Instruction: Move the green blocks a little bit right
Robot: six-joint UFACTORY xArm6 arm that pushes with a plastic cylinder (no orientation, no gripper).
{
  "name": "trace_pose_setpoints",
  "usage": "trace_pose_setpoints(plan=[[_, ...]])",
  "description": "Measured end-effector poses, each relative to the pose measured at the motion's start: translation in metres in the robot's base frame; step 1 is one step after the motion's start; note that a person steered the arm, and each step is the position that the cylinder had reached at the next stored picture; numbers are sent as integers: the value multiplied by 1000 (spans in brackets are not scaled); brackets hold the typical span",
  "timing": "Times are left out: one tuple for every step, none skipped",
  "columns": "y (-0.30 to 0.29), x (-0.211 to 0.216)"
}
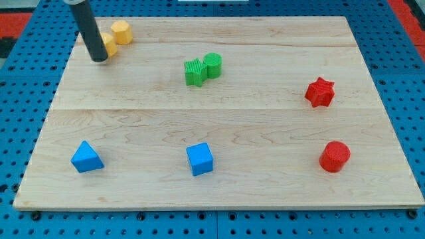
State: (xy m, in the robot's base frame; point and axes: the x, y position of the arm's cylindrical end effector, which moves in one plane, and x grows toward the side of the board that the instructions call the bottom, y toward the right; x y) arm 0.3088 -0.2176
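Lab bench: wooden board [219, 133] on blue perforated mounting plate [26, 73], red edging

The bench [265, 133] is pale planked wood with visible grain, smooth and faintly satin – the green blocks [202, 69] look like matt plastic, smooth on their faces – the rod [88, 30] is dark, slightly glossy

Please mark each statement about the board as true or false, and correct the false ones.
1. The two green blocks touch each other. True.
2. My tip rests against the green blocks. False: it is at the view's top left, beside a yellow block.
3. Two blue blocks lie near the view's bottom. True: a blue triangular block and a blue cube.
4. The red star block lies below the red cylinder. False: it lies above it.
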Motion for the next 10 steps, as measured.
trace_pose_setpoints(plan=[[24, -13], [60, -13], [76, -4], [79, -1], [90, -1], [97, 1], [98, 30], [98, 58], [134, 59], [180, 70]])
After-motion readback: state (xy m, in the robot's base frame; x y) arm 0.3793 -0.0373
